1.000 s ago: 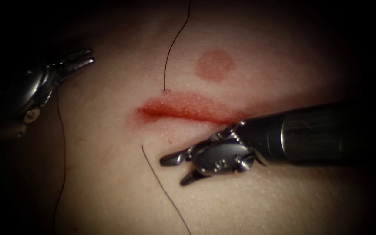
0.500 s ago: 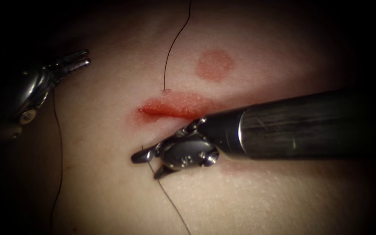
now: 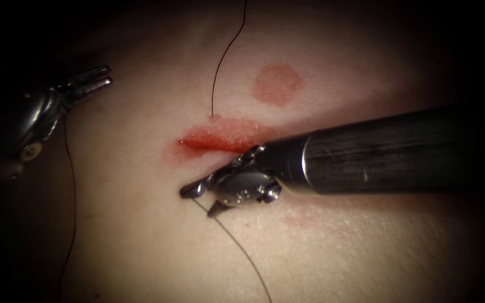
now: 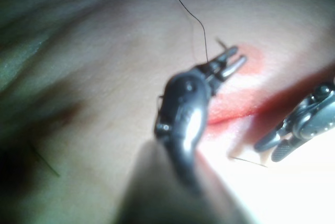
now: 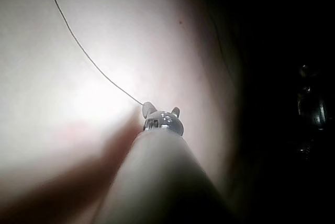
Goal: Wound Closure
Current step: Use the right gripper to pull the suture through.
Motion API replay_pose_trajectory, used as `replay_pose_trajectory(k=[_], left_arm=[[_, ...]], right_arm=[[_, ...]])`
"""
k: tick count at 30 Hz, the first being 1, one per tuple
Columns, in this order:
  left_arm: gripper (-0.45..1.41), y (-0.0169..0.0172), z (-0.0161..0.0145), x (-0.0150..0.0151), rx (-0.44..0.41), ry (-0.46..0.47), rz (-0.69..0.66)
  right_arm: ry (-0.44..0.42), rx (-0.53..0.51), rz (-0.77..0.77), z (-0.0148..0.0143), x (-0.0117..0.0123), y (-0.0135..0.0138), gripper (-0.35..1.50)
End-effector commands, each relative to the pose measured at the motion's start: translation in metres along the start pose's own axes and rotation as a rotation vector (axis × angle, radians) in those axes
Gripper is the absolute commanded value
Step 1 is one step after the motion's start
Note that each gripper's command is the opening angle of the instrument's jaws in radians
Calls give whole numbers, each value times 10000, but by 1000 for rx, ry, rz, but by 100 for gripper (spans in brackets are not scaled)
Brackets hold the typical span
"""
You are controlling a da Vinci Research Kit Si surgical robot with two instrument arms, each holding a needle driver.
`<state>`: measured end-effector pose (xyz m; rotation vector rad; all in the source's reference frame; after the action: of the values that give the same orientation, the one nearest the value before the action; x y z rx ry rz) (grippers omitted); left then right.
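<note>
Endoscope view, right tool (image 3: 202,200) below the cut (image 3: 220,140), jaws parted astride the thread (image 3: 242,252) on the tissue (image 3: 141,235), gripping nothing, left tool (image 3: 97,78) far left, jaws slightly parted, needle unseen

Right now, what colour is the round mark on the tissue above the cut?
Dull pinkish-red, paler than the cut; the round mark shows best in the endoscope view.

Right claw (image 3: 202,199) now down at the thread (image 3: 242,251) below the cut (image 3: 220,141).
</note>
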<state>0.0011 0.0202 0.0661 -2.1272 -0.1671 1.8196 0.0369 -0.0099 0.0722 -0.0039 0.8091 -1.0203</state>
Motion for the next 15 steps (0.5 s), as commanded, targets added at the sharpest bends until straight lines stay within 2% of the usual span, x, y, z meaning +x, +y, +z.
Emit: replay_pose_trajectory(k=[1, 7, 15], left_arm=[[-35, -1, 4, -9, -2, 2, 0], [-35, -1, 4, -9, -2, 2, 0], [-35, -1, 3, -9, -3, 1, 0]], right_arm=[[5, -18, 3, 2, -2, 4, 104], [13, -52, 19, -12, -7, 13, 103], [-4, -21, -35, 24, 3, -10, 103]])
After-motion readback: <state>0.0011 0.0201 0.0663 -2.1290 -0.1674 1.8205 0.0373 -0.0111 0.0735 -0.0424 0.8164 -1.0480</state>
